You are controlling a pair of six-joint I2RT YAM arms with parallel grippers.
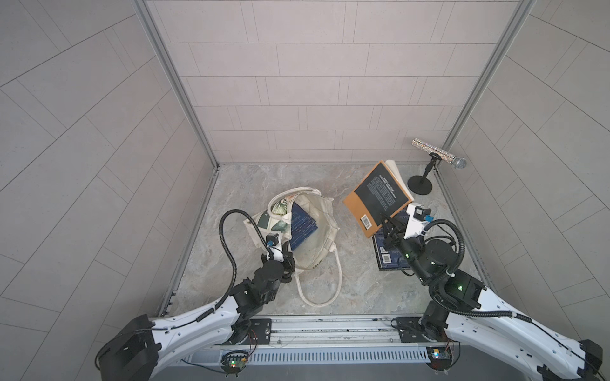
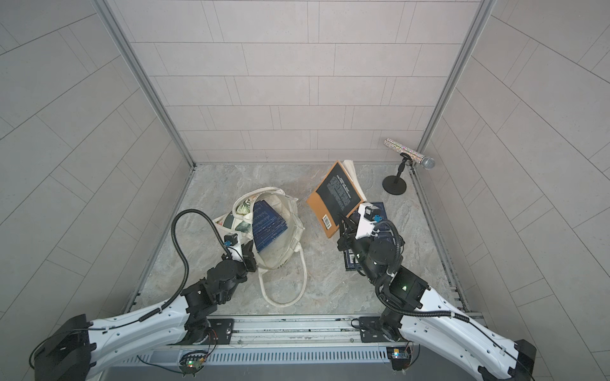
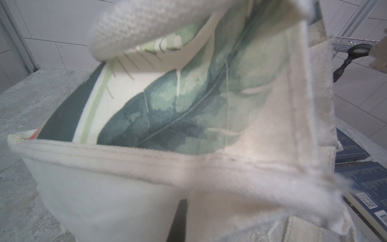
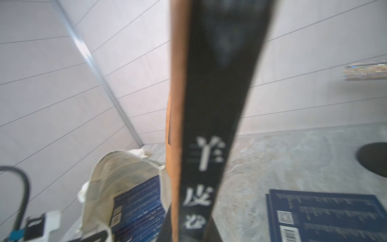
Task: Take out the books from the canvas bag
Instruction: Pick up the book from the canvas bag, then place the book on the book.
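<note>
Already clear of the bag, the orange-and-black book (image 1: 379, 194) hangs tilted in the air, its lower edge clamped in the right claw (image 1: 388, 224). It is just above the navy pile (image 4: 326, 213) lying on the table (image 1: 346, 287), which is likely where it will land. More navy books (image 1: 302, 229) sit inside the canvas bag (image 1: 317, 257), slumped mid-table. The left claw (image 1: 288, 258) is closed tight on the bag's near rim, apparently to keep the mouth open. A microphone stand (image 1: 420, 184) stands well apart in the far corner.

Cream green-leafed canvas bag (image 1: 321, 254), navy books (image 1: 302, 231), orange-black book (image 1: 379, 194)
</note>
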